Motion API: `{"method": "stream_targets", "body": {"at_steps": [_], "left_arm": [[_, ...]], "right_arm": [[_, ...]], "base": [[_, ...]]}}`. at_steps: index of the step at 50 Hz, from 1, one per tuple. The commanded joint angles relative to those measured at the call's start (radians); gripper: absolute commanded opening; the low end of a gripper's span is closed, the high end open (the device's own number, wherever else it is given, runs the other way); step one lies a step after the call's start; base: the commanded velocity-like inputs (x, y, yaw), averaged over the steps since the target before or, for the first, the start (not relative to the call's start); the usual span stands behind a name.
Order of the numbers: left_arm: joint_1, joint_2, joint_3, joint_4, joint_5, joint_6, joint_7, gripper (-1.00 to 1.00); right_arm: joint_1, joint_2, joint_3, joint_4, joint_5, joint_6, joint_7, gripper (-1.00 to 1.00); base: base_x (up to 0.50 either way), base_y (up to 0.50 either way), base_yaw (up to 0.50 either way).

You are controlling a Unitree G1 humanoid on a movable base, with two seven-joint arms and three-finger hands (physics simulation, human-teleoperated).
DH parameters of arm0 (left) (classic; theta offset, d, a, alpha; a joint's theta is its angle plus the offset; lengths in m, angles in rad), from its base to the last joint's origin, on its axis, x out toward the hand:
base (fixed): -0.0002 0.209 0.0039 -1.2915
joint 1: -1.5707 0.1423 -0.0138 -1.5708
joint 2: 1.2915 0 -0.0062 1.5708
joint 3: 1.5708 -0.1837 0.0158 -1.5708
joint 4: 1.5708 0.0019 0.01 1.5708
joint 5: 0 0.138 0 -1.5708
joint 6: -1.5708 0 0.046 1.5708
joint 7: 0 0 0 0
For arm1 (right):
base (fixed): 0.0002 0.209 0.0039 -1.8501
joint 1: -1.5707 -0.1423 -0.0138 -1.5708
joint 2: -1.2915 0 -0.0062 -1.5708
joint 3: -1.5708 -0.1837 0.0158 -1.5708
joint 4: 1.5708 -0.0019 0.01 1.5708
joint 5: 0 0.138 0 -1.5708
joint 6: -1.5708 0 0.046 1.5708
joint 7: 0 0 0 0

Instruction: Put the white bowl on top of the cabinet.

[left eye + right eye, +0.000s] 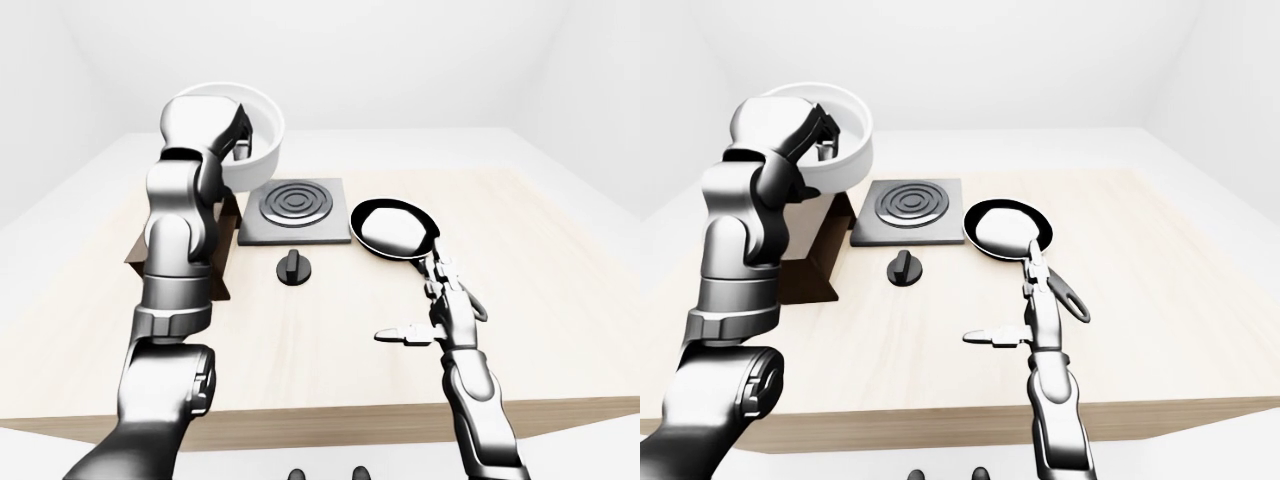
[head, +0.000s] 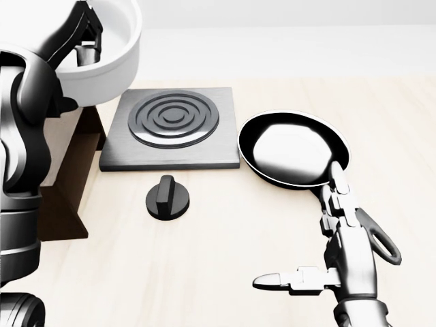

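White bowl (image 1: pixel 256 140) gripped by left hand (image 1: pixel 236 135), raised over the cabinet (image 1: pixel 818 255); right hand (image 2: pixel 320 235) spread.

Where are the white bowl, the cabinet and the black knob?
white bowl (image 1: pixel 268 150), left-eye view, outer wall.
cabinet (image 2: pixel 68 197), head view, side panel.
black knob (image 2: pixel 167 197), head view, raised grip.

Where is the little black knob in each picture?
Left-eye view: the black knob sits just left of middle.
Head view: lower left of middle.
Right-eye view: left of middle.
In all views it lies just below the grey burner plate.
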Motion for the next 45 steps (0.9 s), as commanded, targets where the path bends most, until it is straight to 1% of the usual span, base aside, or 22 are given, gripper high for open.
{"method": "stream_targets", "body": {"at_steps": [1, 5, 6, 7, 8, 10, 15, 18, 22, 25, 34, 37, 41, 43, 45], "left_arm": [[-0.039, 0.097, 0.022, 0.067, -0.089, 0.0, 0.121, -1.0], [-0.036, 0.101, 0.02, 0.067, -0.097, 0.0, 0.123, -1.0], [-0.015, 0.112, 0.033, 0.071, -0.111, 0.0, 0.139, -1.0], [-0.014, 0.114, 0.032, 0.071, -0.115, 0.0, 0.141, -1.0], [-0.01, 0.118, 0.042, 0.098, -0.137, 0.0, 0.17, -1.0], [-0.01, 0.127, 0.042, 0.113, -0.156, 0.0, 0.191, -1.0], [0.005, 0.15, 0.042, 0.12, -0.188, 0.0, 0.215, -1.0], [0.015, 0.169, 0.052, 0.13, -0.208, 0.0, 0.232, -1.0], [0.026, 0.177, 0.052, 0.133, -0.223, 0.0, 0.243, -1.0], [0.035, 0.194, 0.066, 0.172, -0.259, 0.0, 0.286, -1.0], [0.037, 0.205, 0.059, 0.203, -0.29, 0.0, 0.327, -1.0], [0.035, 0.208, 0.063, 0.242, -0.312, 0.0, 0.363, -1.0], [0.029, 0.215, 0.067, 0.283, -0.345, 0.0, 0.401, -1.0], [0.026, 0.214, 0.068, 0.319, -0.37, 0.0, 0.436, -1.0], [0.018, 0.216, 0.067, 0.359, -0.394, 0.0, 0.472, -1.0]], "right_arm": [[-0.004, 0.001, 0.003, 0.014, -0.004, -0.008, -0.003, 1.0], [-0.004, 0.001, 0.004, 0.016, -0.005, -0.01, -0.003, 1.0], [-0.002, 0.001, 0.005, 0.013, -0.006, -0.007, -0.003, 1.0], [-0.002, 0.001, 0.005, 0.012, -0.006, -0.007, -0.003, 1.0], [-0.003, 0.001, 0.005, 0.013, -0.007, -0.006, -0.004, 1.0], [-0.003, 0.001, 0.006, 0.016, -0.008, -0.009, -0.004, 1.0], [-0.006, 0.0, 0.003, 0.012, -0.004, -0.004, -0.004, 1.0], [-0.005, 0.001, 0.004, 0.01, -0.007, -0.003, -0.007, 1.0], [-0.003, 0.0, 0.003, 0.002, -0.005, 0.001, -0.006, 1.0], [-0.004, 0.0, 0.002, 0.005, -0.005, 0.0, -0.007, 1.0], [-0.01, -0.001, 0.0, 0.015, -0.006, -0.004, -0.008, 1.0], [-0.004, -0.001, -0.001, 0.002, -0.004, 0.001, -0.007, 1.0], [-0.004, -0.001, -0.001, 0.004, -0.005, -0.002, -0.007, 1.0], [-0.002, 0.0, 0.0, 0.005, -0.006, -0.006, -0.007, 1.0], [0.001, 0.0, 0.0, 0.0, -0.006, -0.004, -0.007, 1.0]], "base": [[0.0, 0.0, 0.0], [0.0, 0.0, 0.0], [0.0, 0.0, 0.0], [0.0, 0.0, 0.0], [0.0, 0.0, 0.0], [0.0, 0.0, 0.0], [0.0, 0.0, 0.0], [0.0, 0.0, 0.0], [0.0, 0.0, 0.0], [0.0, 0.0, 0.0], [0.0, 0.0, 0.0], [0.0, 0.0, 0.0], [0.0, 0.0, 0.0], [0.0, 0.0, 0.0], [0.0, 0.0, 0.0]]}}
